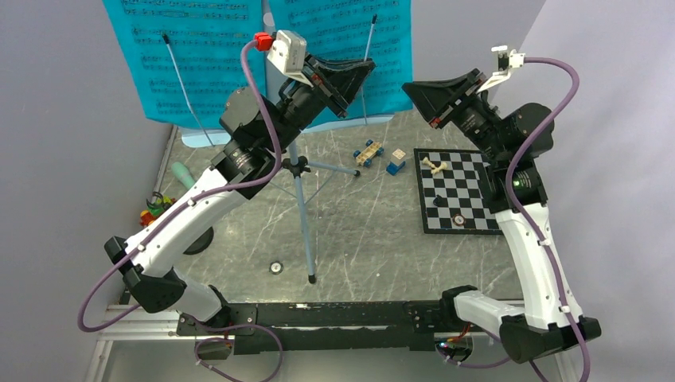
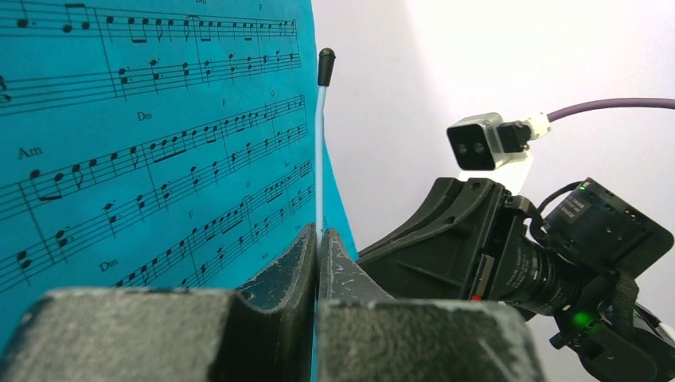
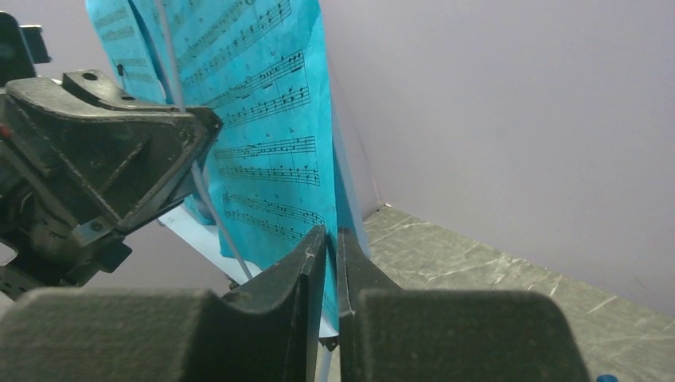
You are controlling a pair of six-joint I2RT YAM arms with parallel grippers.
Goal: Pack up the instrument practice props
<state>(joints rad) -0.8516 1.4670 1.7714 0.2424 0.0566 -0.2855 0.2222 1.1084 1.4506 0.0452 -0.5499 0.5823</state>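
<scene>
The pale-blue tripod music stand (image 1: 302,207) stands at the middle back with turquoise music sheets (image 1: 199,56) on its tray. My left gripper (image 1: 366,72) is shut on the stand's thin right page-holder wire (image 2: 319,143), which rises between the jaws (image 2: 318,235) to a black tip. My right gripper (image 1: 407,86) faces it from the right; its jaws (image 3: 333,235) are slightly open at the right edge of the sheet (image 3: 271,143). The mint-green microphone (image 1: 181,173) and its black round base (image 1: 200,239) sit at the left, partly hidden by my left arm.
A black-and-white chessboard (image 1: 458,191) with a few pieces lies at the right. A toy car (image 1: 368,152) and blocks (image 1: 396,163) sit behind the tripod legs. Coloured toys (image 1: 155,208) lie at the left edge. Grey walls close the back and sides.
</scene>
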